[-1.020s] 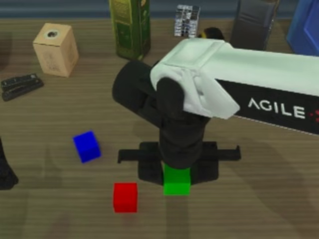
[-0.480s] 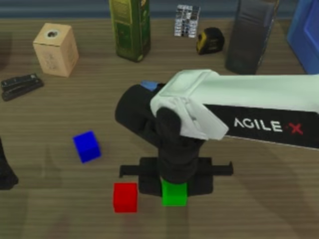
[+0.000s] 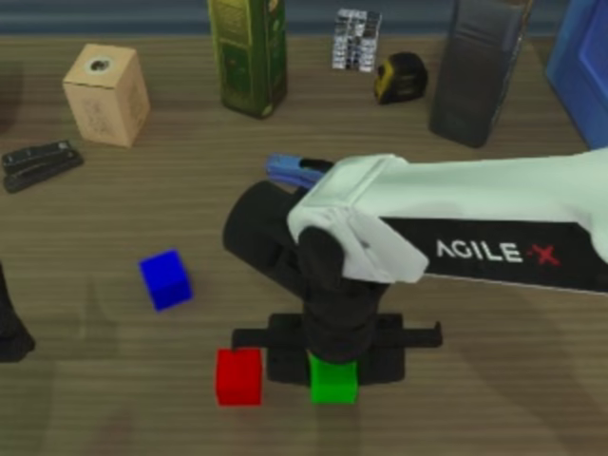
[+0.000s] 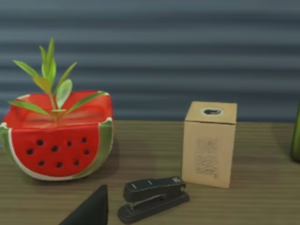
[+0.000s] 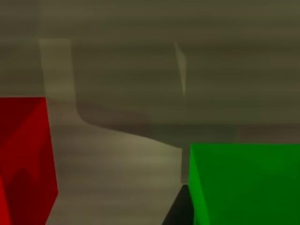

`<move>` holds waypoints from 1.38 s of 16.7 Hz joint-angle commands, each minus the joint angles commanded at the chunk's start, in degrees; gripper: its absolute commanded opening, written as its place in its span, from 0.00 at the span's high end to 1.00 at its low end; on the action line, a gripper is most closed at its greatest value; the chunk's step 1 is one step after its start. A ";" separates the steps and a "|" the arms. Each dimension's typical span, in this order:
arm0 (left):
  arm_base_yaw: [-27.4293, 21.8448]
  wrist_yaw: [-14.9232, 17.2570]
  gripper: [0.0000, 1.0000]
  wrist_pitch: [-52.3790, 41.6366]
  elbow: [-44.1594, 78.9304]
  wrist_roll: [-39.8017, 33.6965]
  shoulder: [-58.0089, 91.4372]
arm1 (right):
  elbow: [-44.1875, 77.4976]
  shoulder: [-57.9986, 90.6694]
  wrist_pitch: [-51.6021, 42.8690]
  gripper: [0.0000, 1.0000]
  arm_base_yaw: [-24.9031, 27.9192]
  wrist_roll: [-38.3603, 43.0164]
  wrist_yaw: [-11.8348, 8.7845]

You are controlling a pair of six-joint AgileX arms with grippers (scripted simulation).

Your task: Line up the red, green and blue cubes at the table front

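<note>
Looking from left to right, my left gripper is parked by the tabletop's left edge; I can't tell if its fingers are open or closed. Its wrist camera shows a black stapler (image 4: 152, 197) and a tan cardboard box (image 4: 209, 143).

Next comes the small deep blue matte cube (image 3: 165, 279), left of the middle of the brown wooden tabletop (image 3: 532, 380). It has not moved.

Then the small bright red matte cube (image 3: 238, 376) sits near the front edge, also in the same spot as before.

Just beside it on the right is the small bright green matte cube (image 3: 333, 382), held by my right gripper (image 3: 334, 353), whose fingers seem closed on its sides. In the last second my right arm has carried the green cube toward the front edge and a little closer to the red one. Now the two look almost level, with a small gap between them.

I think the green cube is nearly in place. The blue cube is well apart from the row, so it still needs bringing forward.
</note>
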 joint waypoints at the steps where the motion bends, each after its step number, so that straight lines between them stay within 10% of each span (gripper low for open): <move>1: 0.00 0.00 0.00 0.00 0.00 0.00 0.00 | 0.00 0.00 0.00 0.85 0.00 0.00 0.00; 12: 0.00 0.00 0.00 0.00 0.00 0.00 0.00 | 0.00 0.00 0.00 0.02 0.00 0.00 0.00; 23: 0.00 0.00 0.00 0.00 0.00 0.00 0.00 | 0.86 -0.24 -1.01 0.00 0.07 0.01 0.00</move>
